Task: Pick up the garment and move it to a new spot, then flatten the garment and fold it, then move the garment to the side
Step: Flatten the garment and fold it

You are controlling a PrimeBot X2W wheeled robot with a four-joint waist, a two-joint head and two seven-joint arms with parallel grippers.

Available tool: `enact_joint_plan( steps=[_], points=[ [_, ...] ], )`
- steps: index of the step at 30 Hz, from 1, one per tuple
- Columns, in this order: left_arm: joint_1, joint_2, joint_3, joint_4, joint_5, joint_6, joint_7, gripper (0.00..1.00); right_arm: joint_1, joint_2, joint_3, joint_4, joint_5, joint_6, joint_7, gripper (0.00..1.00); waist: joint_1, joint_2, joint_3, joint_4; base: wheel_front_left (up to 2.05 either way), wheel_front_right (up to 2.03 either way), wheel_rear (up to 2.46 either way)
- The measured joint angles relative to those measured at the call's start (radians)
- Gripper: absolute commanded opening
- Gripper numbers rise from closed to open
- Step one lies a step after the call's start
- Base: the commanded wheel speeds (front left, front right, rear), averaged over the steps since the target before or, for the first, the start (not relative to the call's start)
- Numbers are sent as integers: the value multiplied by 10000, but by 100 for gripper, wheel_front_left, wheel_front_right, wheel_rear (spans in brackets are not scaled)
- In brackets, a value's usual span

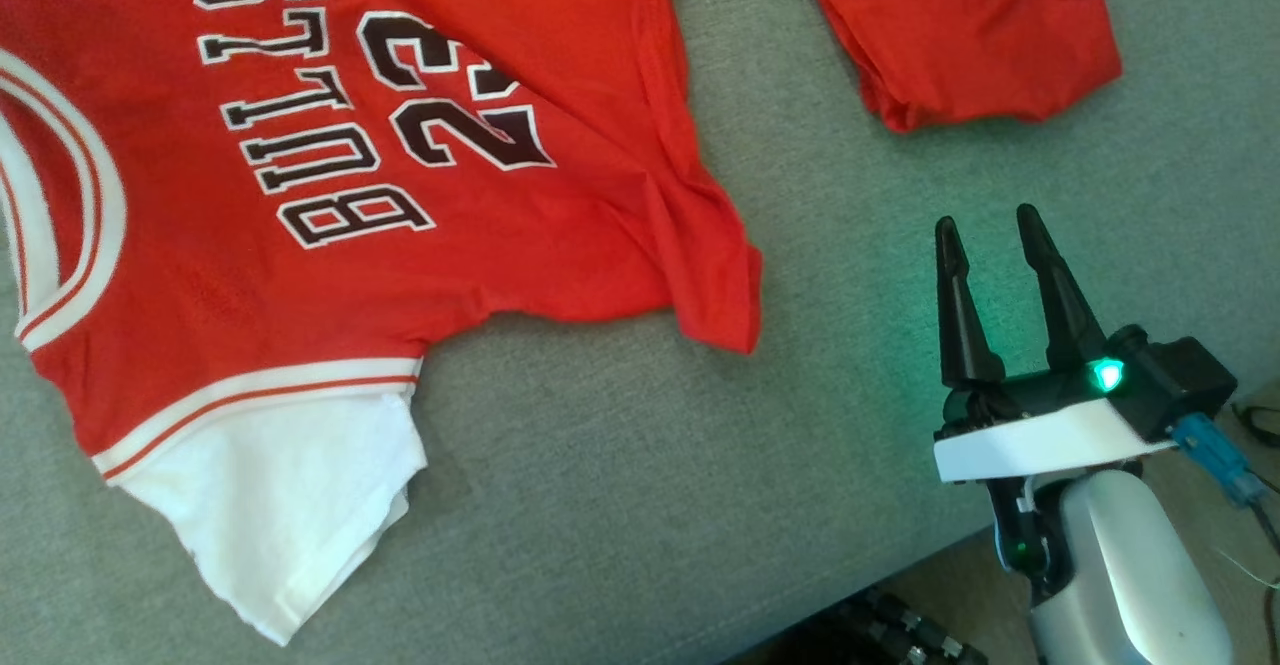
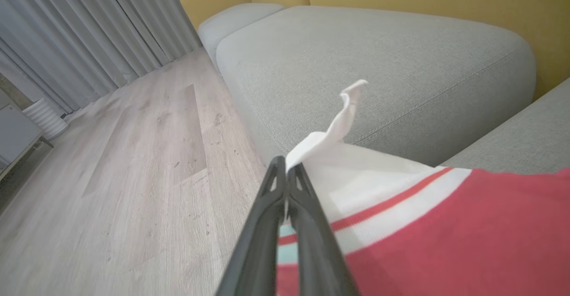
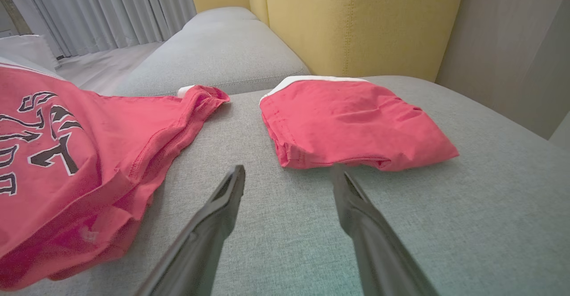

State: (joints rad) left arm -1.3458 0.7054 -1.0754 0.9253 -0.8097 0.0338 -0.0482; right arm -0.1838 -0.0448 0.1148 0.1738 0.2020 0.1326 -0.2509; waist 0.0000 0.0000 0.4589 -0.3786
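Our left claw (image 2: 285, 164) is clenched on the white sleeve (image 2: 356, 171) of the jersey (image 2: 467, 233). A twisted tip of white cloth pokes out past its fingertips. The red body spreads off to its right, past a white band (image 2: 401, 211) with a red stripe. Beyond this claw sits a grey sofa (image 2: 378, 64), with pale wood floor (image 2: 133, 176) to its left.

Our right claw (image 1: 988, 220) is released, jaws wide apart and holding nothing, its fingers over the sofa seat. The jersey lies spread on the seat to this claw's left, apart from it. On the red cloth we read "BULLS" and "23" in black letters edged white, sideways from our head. Ahead of the right claw, near its fingertips, a folded cloth (image 3: 356, 122), red with white trim at its far edge, rests on the seat before a yellow backrest (image 3: 356, 20).
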Motion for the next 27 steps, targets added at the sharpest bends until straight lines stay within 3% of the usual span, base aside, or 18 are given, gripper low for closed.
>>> enact_joint_plan(
  steps=[1,8,17,27],
  points=[
    [-32,-94,6,153,33,4,-161,100,0,0,-2,2,-2,0,0,100,0,0,-10,11,0,0,0],
    [-37,-955,79,947,196,-56,-1534,100,-6,0,-19,0,-207,0,0,100,0,0,-79,341,0,0,0],
    [729,-1967,732,719,-38,-232,-2031,100,-174,-4,-424,21,-742,0,0,100,0,0,-597,1303,0,0,0],
    [4869,-2265,2930,-2575,871,915,-2073,100,3,-6,-1066,374,-1108,0,4,100,-2,1,-1863,3005,0,0,0]
  ],
)
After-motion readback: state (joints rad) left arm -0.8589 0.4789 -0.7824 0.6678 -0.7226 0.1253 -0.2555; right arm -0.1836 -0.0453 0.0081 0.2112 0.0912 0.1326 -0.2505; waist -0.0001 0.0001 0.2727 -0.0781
